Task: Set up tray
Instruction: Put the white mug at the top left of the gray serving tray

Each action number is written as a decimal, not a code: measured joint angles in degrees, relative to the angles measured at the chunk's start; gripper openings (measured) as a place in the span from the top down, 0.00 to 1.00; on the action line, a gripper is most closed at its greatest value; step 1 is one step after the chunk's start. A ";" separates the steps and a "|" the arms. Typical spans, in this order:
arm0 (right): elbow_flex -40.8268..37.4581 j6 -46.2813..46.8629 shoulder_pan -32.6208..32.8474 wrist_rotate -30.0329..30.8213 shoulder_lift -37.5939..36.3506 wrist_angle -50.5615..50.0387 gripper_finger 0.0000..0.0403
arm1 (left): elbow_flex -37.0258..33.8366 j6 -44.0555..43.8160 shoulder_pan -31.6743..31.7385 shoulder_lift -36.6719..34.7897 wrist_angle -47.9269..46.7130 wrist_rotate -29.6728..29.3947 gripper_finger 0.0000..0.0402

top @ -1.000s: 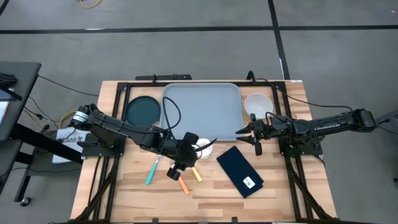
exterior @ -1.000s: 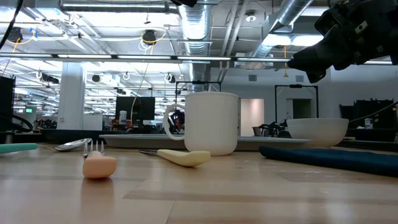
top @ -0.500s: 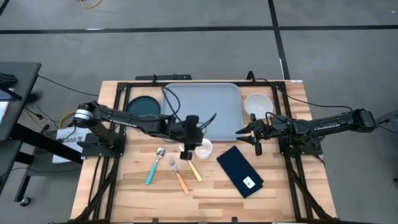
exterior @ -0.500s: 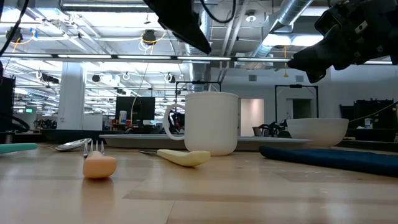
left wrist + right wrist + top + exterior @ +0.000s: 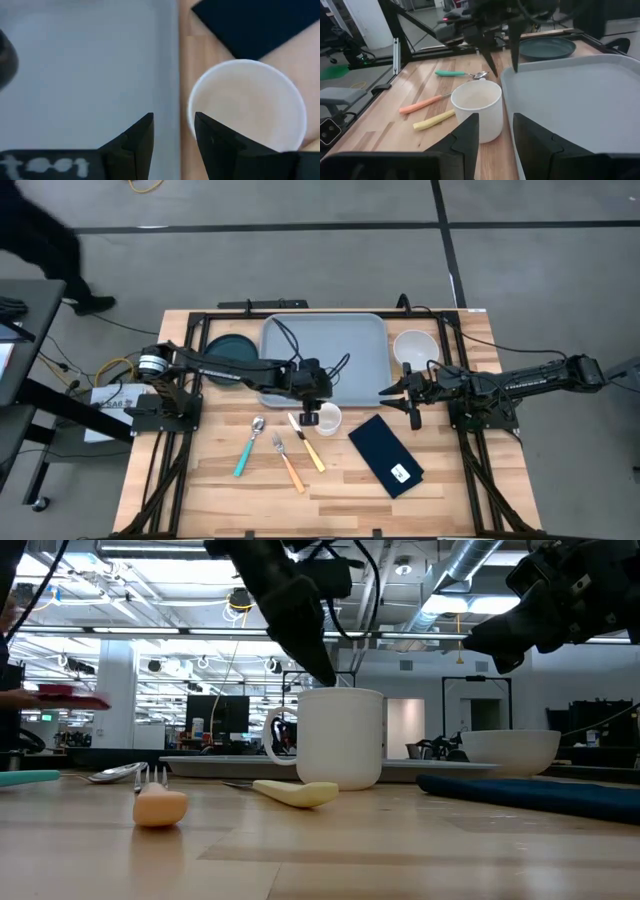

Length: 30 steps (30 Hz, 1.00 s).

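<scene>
- Your tray [image 5: 325,355] sits at the back edge of the table [image 5: 200,480], centred between the two arms, with nothing on it yet, so the setting-up has hardly begun.
- Your left gripper [image 5: 312,402] hangs over the tray's front rim, just above the mug [image 5: 326,418]; its fingers [image 5: 137,142] are parted with nothing between them, and in the left wrist view one stands over the mug's wall, one over the tray itself. That looks to me like a line-up to pinch the rim and lift the mug in.
- The mug stands upright just beside the tray's front edge, so a short carry should do; mind the tray's raised rim on the way over.
- Your right gripper [image 5: 398,393] waits above the tray's right front corner, fingers apart and empty, clear of the left arm's work.
- Still outside the tray: plate [image 5: 231,356] to its left, bowl [image 5: 414,347] to its right, napkin [image 5: 386,453] and the cutlery [image 5: 283,452] nearer the front edge.
</scene>
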 joint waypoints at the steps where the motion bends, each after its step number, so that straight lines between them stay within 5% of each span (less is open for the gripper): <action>1: 0.00 0.01 0.00 0.01 -0.01 0.04 0.72 | 0.00 -0.02 -0.06 0.07 -0.03 0.76 0.67; 13: 0.00 -0.03 0.00 0.02 0.00 -1.20 0.72 | 0.02 0.00 -0.15 0.34 -2.83 7.93 0.67; 30: 0.00 0.00 0.00 0.09 0.02 -1.55 0.72 | 0.04 -1.85 -0.22 0.92 -2.61 1.39 0.67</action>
